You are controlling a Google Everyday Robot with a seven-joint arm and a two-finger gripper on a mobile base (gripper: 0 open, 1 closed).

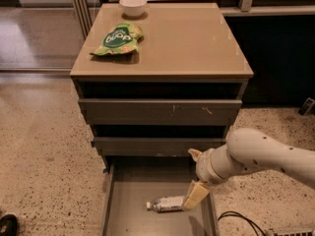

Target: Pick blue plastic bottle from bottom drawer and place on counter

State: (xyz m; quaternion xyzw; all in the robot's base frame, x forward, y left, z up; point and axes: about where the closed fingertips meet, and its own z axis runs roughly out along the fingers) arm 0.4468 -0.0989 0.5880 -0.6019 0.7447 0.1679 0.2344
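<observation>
Blue plastic bottle (166,204): small, clear, pale label, lying on its side, white cap pointing left, on the floor of the bottom drawer (132,188), towards the front right. Drawer pulled fully out; flat grey floor, low sides. Bench (189,38): glossy tan cabinet top, bottle not on it. Gripper (191,179) over the drawer's right side, fingers spread, lower finger overlapping the bottle's right end.
</observation>
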